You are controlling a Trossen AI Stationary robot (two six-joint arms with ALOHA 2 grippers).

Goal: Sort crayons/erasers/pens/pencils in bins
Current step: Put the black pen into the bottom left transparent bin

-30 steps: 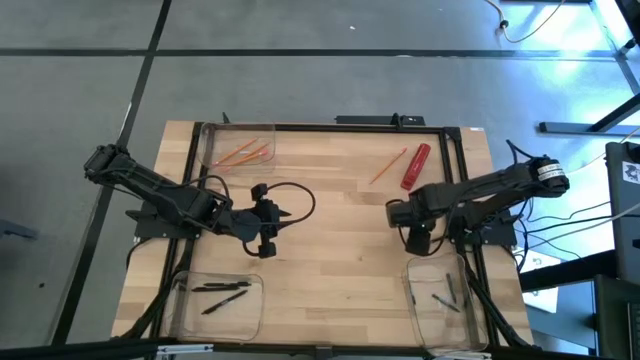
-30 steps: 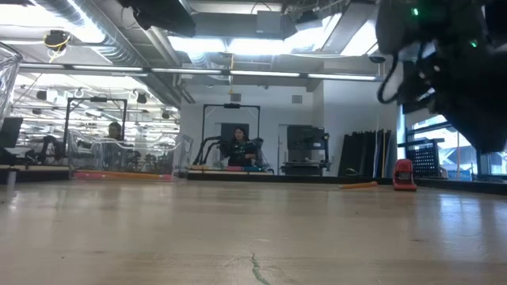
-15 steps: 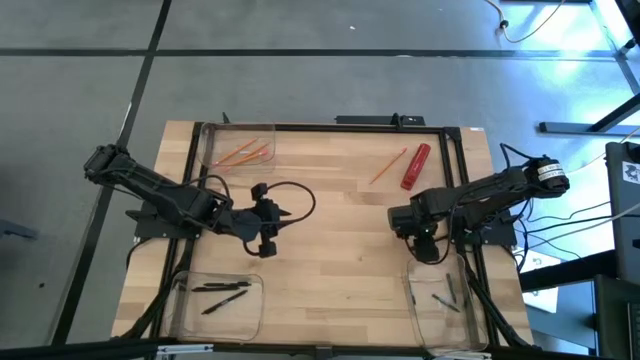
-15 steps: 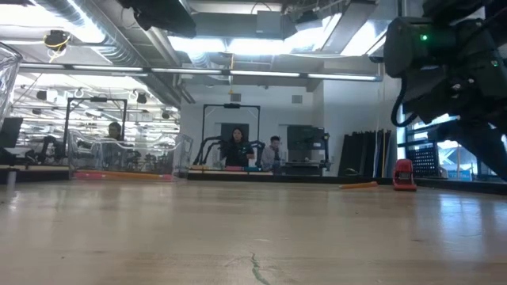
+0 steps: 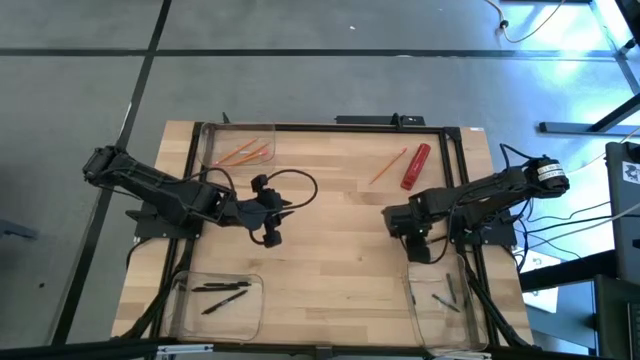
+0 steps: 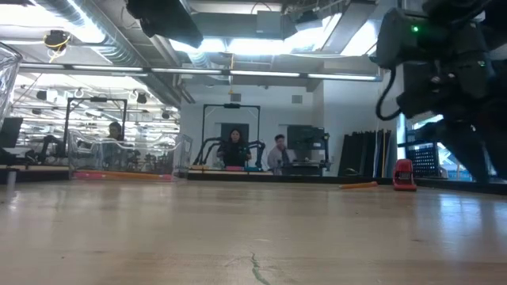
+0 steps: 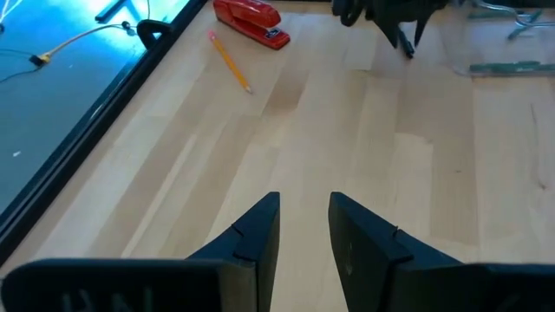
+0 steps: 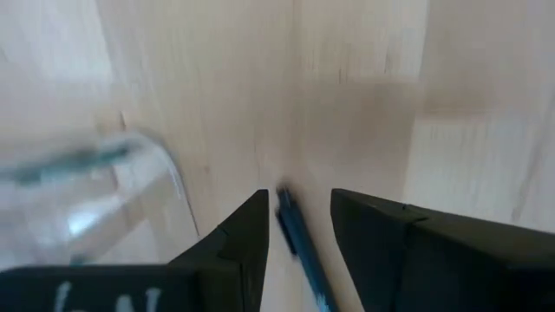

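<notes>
Presently, item by item, each placed against the red stapler [image 5: 416,166] near the counter's [image 5: 330,250] back right corner: one loose pencil [image 5: 388,166] lying just left of the stapler on bare wood; back-left bin [image 5: 238,146], well to the stapler's left along the same back edge, holding several orange pencils [image 5: 245,154]; front-left bin [image 5: 215,302], far from the stapler toward the near left corner, holding black pens [image 5: 222,292]; front-right bin [image 5: 450,300], straight toward the front from the stapler, holding a couple of dark pens [image 5: 447,300]; right hand [image 5: 420,245] between the stapler and that front-right bin, fingers [image 8: 243,238] a little apart with a dark blue pen [image 8: 299,244] showing in the gap between them, whether gripped I cannot tell; left hand [image 5: 272,212] well left of the stapler over the counter's middle, fingers [image 7: 260,230] spread and holding nothing; seated people in the room beyond the counter.
</notes>
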